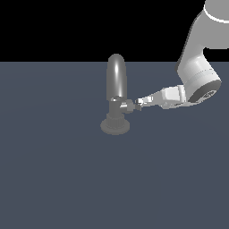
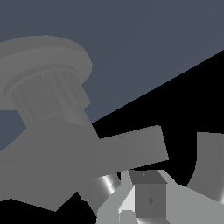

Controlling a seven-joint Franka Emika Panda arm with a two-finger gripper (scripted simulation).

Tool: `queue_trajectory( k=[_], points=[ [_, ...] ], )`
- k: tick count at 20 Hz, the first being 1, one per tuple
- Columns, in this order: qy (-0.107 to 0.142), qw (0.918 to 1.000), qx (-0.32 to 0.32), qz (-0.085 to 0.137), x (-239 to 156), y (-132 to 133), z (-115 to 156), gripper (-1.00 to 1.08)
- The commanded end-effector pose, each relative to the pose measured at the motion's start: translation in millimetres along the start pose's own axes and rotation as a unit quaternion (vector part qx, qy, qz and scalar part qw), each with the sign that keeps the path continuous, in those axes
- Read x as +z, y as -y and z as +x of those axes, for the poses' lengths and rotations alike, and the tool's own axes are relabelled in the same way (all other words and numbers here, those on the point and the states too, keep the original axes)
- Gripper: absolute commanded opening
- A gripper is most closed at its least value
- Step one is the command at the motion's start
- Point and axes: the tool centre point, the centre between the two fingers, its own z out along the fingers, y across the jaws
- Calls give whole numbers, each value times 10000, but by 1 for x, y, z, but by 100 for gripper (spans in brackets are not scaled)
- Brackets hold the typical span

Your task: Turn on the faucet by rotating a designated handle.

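on the open grey floor, well in front of the black backdrop, the faucet is seen standing upright on its round base, at the centre, left to right, of the exterior view. the handle is shown sticking out from the stem toward the exterior view's right. the gripper is positioned at the handle's tip, apparently touching it; whether the claw is released or clenched cannot be told. the arm is located furthest right.
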Motion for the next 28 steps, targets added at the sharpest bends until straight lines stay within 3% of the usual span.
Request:
queue_trajectory(
  k=[1, 6, 7, 28],
  points=[
    [70, 9996, 256, 25, 1, 9, 44, -100],
    [85, 9995, 303, 19, 1, 16, 69, -100],
    [-10, 10000, -74, -17, 0, 10, 17, -100],
    [54, 9998, 178, 7, 1, 52, 64, -100]
  ],
)
